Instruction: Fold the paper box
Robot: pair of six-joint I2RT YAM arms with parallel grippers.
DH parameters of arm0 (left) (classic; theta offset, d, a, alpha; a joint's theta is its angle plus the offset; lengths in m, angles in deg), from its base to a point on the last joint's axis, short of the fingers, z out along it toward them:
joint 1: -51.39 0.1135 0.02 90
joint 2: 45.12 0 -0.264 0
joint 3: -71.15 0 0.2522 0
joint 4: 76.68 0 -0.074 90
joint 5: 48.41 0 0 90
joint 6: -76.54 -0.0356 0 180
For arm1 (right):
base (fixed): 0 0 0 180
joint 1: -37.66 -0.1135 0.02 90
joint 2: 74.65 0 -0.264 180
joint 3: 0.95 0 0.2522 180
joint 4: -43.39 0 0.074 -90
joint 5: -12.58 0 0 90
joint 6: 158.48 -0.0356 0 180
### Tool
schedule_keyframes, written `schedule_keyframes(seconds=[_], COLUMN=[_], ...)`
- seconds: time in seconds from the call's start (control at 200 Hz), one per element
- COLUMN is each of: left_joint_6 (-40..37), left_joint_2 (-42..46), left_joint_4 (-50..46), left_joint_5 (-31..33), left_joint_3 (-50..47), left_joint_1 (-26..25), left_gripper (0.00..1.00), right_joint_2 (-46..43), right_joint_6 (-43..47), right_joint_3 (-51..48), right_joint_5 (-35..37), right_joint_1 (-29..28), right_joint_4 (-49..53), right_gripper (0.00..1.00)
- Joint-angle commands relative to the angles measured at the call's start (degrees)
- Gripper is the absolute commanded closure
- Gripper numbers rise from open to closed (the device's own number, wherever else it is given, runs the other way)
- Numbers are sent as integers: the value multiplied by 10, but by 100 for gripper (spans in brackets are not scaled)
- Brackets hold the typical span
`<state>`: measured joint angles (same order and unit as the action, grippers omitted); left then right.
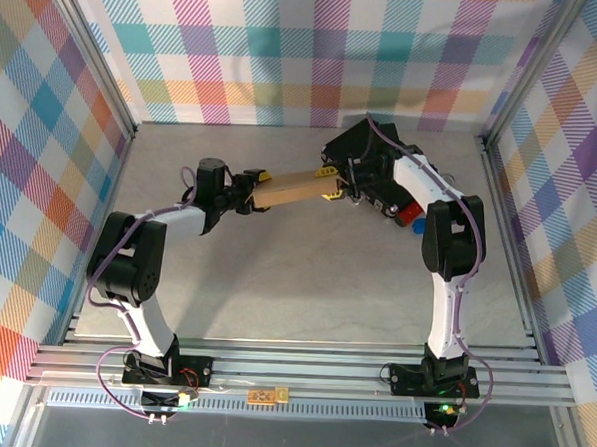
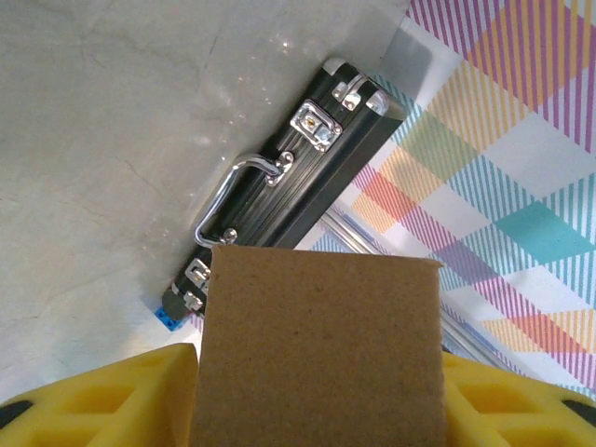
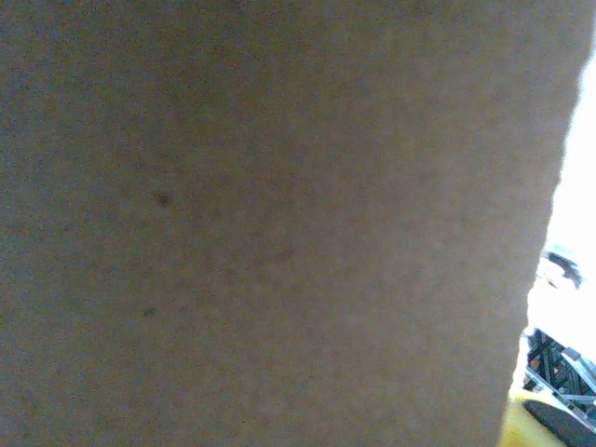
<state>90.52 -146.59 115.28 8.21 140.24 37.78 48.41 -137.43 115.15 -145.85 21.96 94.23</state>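
The paper box point(image 1: 292, 190) is grasped by the right gripper point(image 1: 333, 185), long axis reaching the left gripper point(image 1: 257, 192). The latter's grip cannot be told.

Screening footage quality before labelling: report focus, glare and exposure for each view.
Top external: evenly lit, sharp, soft shadows. Left wrist: paper box in focus, bright glints on the black case latches. Right wrist: paper box too close, blurred and dim; background at right blown out white.
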Motion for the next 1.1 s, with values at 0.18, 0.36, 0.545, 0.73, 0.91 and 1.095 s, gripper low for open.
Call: schedule_keyframes(seconds=[0.18, 0.36, 0.545, 0.73, 0.91, 1.095], left_joint_6=[51, 66, 48, -20, -46, -59], left_joint_2=[7, 29, 76, 91, 84, 59], left_joint_4=[30, -30, -207, -395, -477, -523], left_joint_5=[1, -11, -9, -22, -29, -29], left_joint_3=[-3, -9, -23, 7, 18, 26], left_joint_1=[-33, -31, -9, 37, 62, 74], left_gripper=[64, 89, 100, 100, 100, 100], right_joint_2=[8, 2, -45, -136, -208, -304], right_joint_6=[-10, 27, 143, 232, 331, 514], right_joint_3=[-13, -3, 41, 9, -48, -136], right_joint_5=[2, 25, 108, 175, 249, 452], right_joint_1=[-7, -1, 17, 33, 31, -28], right_joint_4=[-10, 23, 114, 128, 113, 49], right_gripper=[84, 52, 21, 18, 25, 46])
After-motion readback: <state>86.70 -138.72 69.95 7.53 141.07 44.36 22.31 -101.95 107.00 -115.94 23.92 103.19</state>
